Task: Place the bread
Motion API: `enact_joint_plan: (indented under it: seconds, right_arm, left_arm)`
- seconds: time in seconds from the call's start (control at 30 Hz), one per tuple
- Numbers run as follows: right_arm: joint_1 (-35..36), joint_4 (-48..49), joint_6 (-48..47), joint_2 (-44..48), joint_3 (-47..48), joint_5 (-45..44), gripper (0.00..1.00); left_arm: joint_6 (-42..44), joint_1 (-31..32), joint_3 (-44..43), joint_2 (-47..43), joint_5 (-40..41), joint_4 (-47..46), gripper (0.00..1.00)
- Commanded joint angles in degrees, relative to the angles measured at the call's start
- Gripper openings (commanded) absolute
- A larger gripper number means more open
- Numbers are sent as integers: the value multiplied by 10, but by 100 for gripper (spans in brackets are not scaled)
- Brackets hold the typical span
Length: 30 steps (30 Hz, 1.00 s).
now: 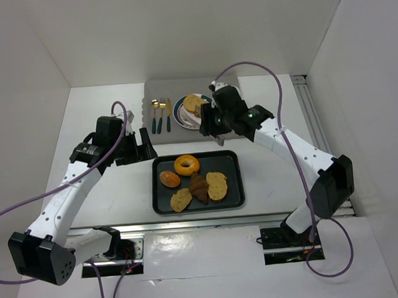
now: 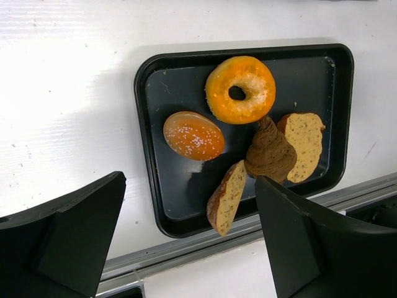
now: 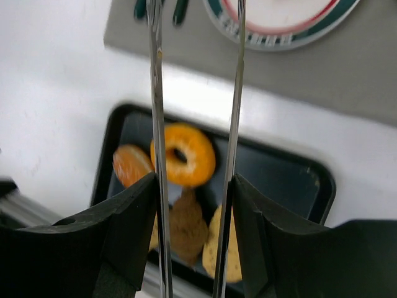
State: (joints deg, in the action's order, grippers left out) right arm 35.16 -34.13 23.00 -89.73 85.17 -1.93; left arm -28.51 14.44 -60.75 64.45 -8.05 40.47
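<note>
Your task bread (image 1: pixel 192 102) is a pale, rough-crusted slice lying on the round plate (image 1: pixel 178 114), which has a dark green band and a red ring. The plate sits on a flat grey placemat (image 1: pixel 161 137) at the far edge of the desk. The right gripper (image 1: pixel 211 121) hangs over the plate's right side and hides part of both.

That gripper's black fingers (image 3: pixel 133 217) are pressed onto thin, shiny metal tongs (image 3: pixel 155 93). The two blades stand apart, and their tips run out of the wrist view. Whether they touch anything there is not visible.

Your left gripper (image 1: pixel 147 145) hovers beside the tray's far left corner, its blunt matte fingers (image 2: pixel 74 236) spread wide and gripping nothing.

The black, round-cornered tray (image 1: pixel 229 157) lies near the middle of the near edge. It carries a glossy orange ring doughnut (image 1: pixel 186 164), a sugar-speckled bun (image 1: pixel 169 178), a ridged brown croissant (image 1: pixel 199 187) and two seeded slices (image 1: pixel 217 185). One slice leans on its edge in the left wrist view.

Teal-handled cutlery (image 1: pixel 160 115) lies left of the plate. The desk (image 1: pixel 264 179) is smooth and white, with plain white walls (image 1: pixel 179 30) around it and a metal rail (image 1: pixel 209 223) along the near edge.
</note>
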Motion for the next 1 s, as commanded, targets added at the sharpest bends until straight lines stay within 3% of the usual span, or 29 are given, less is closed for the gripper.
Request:
enact_joint_plan:
  seconds: [0.0,0.17,0.97]
  right_arm:
    - [30,-50,-24,40,-61,20,57]
    - [71,-100,-24,72,-105,27,57]
    - [66,-90,-59,75,-163,98,57]
  left_arm:
    - [10,-3,-14,-14,2,-3,99]
    - [10,-8,-19,-14,2,-3,99]
    - [5,-8,-14,-14,-3,-3,99]
